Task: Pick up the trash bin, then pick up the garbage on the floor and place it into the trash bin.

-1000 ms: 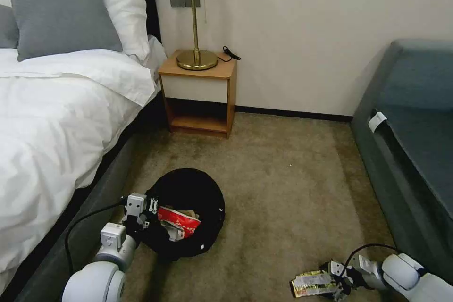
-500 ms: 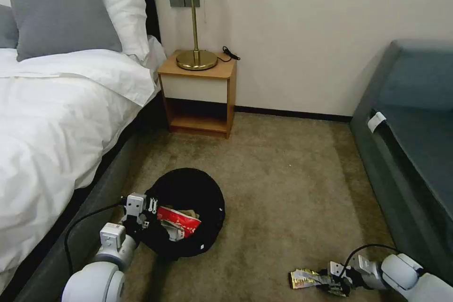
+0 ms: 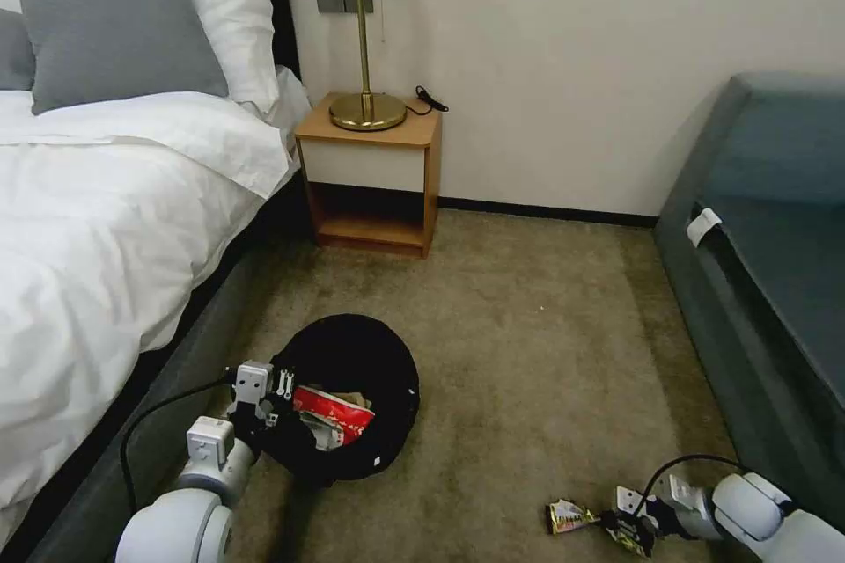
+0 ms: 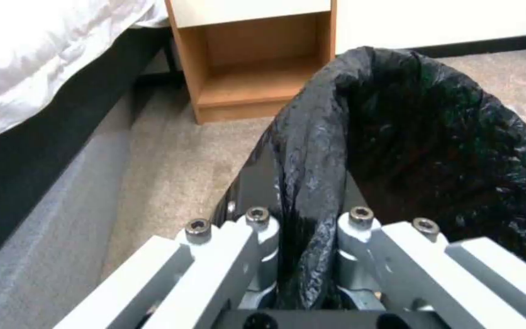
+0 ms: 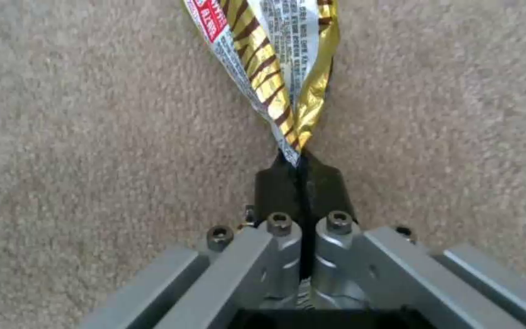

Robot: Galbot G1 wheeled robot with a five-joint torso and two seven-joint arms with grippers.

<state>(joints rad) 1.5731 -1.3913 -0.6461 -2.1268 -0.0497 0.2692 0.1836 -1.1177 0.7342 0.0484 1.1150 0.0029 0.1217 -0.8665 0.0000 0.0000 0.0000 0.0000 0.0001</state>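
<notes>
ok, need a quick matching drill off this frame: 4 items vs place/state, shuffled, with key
Items:
1. gold-and-black snack wrapper
2. red-and-white packet
3. trash bin
4. lamp

Place/state:
A. stands on the wooden nightstand
B. rim and black liner clamped by the left gripper
C. lies inside the bin
D. pinched around its middle by the right gripper, over the carpet

Pairs: 1-D, 2-C, 3-B, 4-A

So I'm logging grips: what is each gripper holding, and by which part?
Left gripper: the trash bin, by its bag-covered rim. Right gripper: the gold snack wrapper, pinched around its middle.
</notes>
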